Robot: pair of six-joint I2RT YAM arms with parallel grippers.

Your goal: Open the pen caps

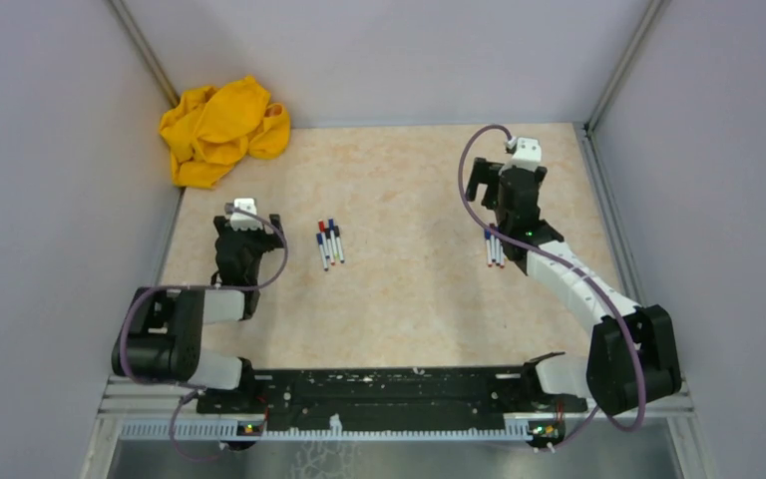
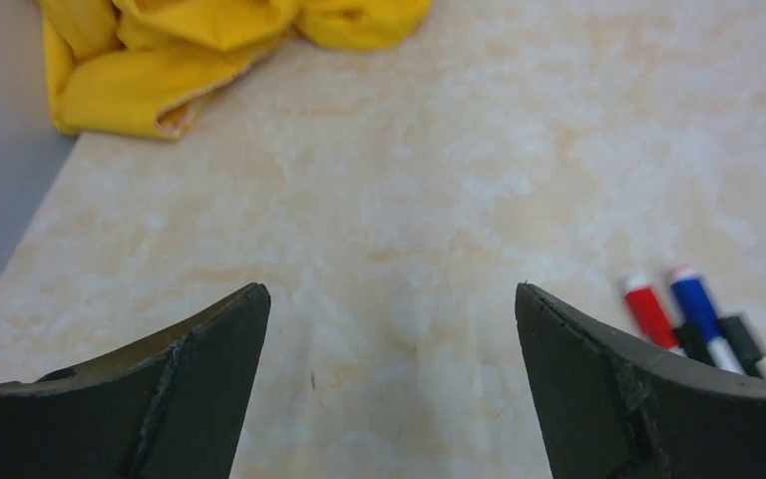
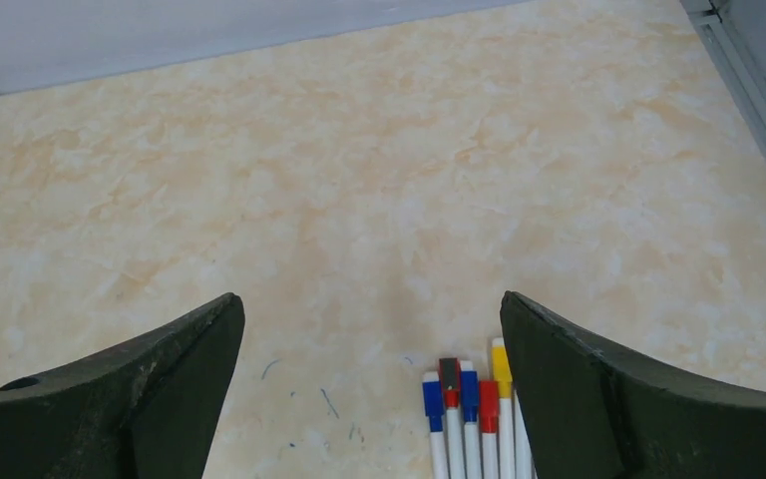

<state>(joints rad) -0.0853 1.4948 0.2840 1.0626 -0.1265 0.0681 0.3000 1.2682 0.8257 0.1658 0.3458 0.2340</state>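
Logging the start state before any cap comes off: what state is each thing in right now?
Left hand: open, empty.
Right hand: open, empty.
Centre pens: lying side by side, seemingly capped.
Right pens: lying side by side, seemingly capped.
Yellow cloth: crumpled, far-left corner.

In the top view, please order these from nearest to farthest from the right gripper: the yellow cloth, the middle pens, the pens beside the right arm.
1. The pens beside the right arm, just below the right gripper in this view, toward the bases.
2. The middle pens, well to its left.
3. The yellow cloth, in the far-left corner.
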